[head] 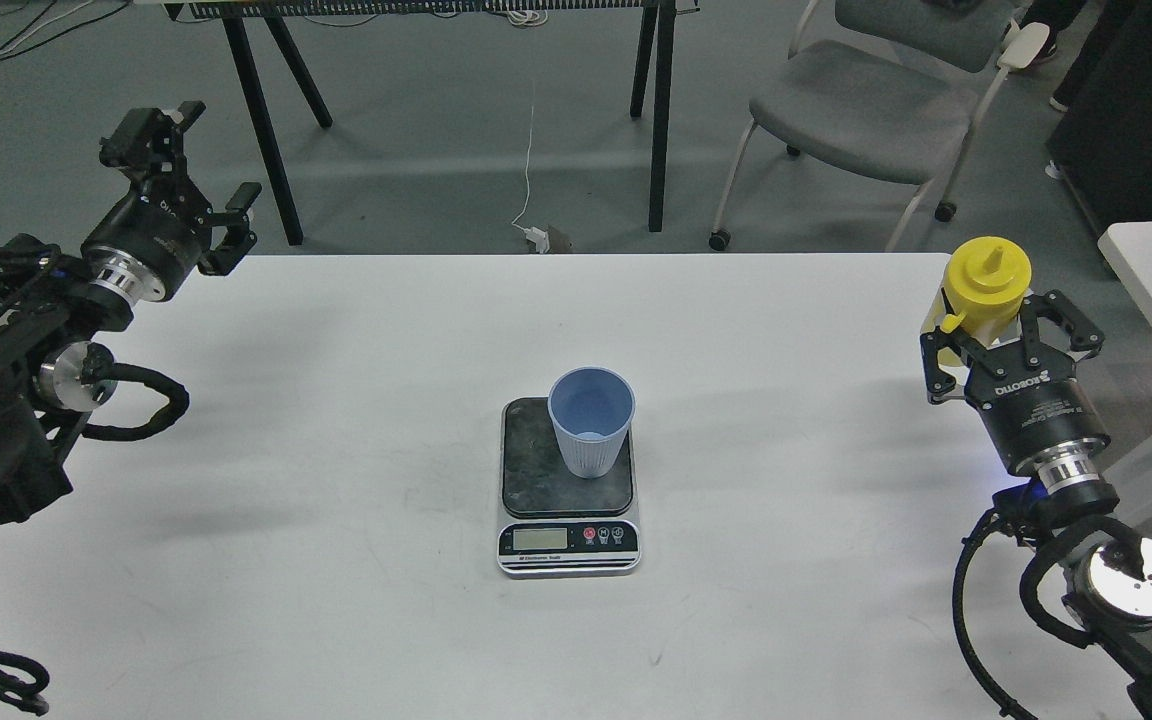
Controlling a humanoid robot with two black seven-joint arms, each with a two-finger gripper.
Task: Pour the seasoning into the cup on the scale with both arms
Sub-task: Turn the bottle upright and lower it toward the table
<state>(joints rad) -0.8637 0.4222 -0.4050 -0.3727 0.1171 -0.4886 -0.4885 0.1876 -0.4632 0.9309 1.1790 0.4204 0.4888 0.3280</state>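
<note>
The right hand grips the seasoning well apart from the cup, the left hand is released; a hasty tilt risks spilling onto the desk.

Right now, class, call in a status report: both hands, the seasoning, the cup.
Left hand open, empty, table's far left. Right hand around seasoning bottle, upright, far right. Cup on scale. Path between bare.

- You get even, bright overhead light; the white table reads clean without blown-out areas.
- Soft, faint shadows lie on the table beneath both arms and beside the scale.
- One hard glare spot sits on the silver joint at lower right.
- Focus is sharp throughout; you can read the lettering on the right gripper.
</note>
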